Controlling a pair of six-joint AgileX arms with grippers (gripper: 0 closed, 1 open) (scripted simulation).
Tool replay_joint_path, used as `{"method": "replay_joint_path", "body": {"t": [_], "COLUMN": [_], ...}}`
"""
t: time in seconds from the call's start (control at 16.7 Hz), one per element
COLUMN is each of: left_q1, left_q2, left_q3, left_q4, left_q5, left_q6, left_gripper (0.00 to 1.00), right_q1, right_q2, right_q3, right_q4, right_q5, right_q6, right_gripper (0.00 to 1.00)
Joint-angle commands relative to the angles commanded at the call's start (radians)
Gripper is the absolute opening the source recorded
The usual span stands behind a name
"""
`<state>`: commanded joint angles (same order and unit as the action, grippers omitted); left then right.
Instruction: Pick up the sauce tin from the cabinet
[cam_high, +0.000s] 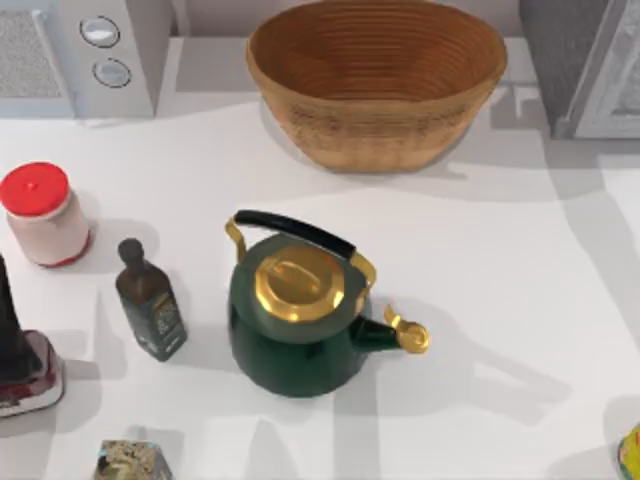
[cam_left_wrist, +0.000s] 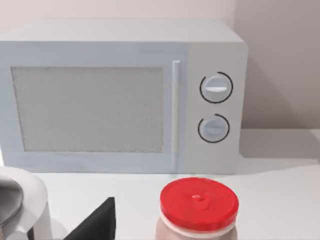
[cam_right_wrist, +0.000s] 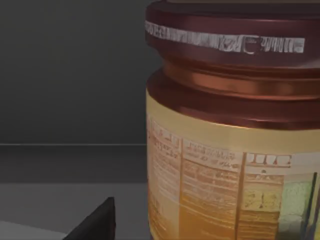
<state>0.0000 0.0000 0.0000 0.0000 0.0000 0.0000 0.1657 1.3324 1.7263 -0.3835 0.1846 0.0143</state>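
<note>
The sauce tin (cam_right_wrist: 230, 150) looms close in the right wrist view, upright, with a dark maroon lid and an orange-gold label. It stands on a grey floor inside the dark cabinet interior (cam_right_wrist: 70, 75). One dark fingertip (cam_right_wrist: 95, 225) of my right gripper shows just beside the tin, not touching it. The cabinet (cam_high: 590, 70), grey and speckled with a pale framed door, stands at the table's back right corner. One dark fingertip (cam_left_wrist: 97, 224) of my left gripper shows near the red-lidded jar (cam_left_wrist: 199, 205).
A green and gold kettle (cam_high: 295, 320) stands mid-table, a woven basket (cam_high: 375, 85) behind it. At the left are a white microwave (cam_high: 85, 55), the red-lidded jar (cam_high: 40, 215), a dark bottle (cam_high: 150, 300) and a dark upright thing (cam_high: 20, 360). A small box (cam_high: 133, 460) sits at the front.
</note>
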Motion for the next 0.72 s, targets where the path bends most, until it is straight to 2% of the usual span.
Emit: {"method": "replay_joint_path", "body": {"t": [0.72], "left_q1": [0.0], "left_q2": [0.0], "left_q3": [0.0], "left_q4": [0.0], "left_q5": [0.0], "left_q6": [0.0], "left_gripper": [1.0], "right_q1": [-0.042], "right_q2": [0.212], "right_q3": [0.175], "right_q4": [0.034], "right_q5": [-0.035], "right_q6": [0.001], "right_gripper": [1.0]}}
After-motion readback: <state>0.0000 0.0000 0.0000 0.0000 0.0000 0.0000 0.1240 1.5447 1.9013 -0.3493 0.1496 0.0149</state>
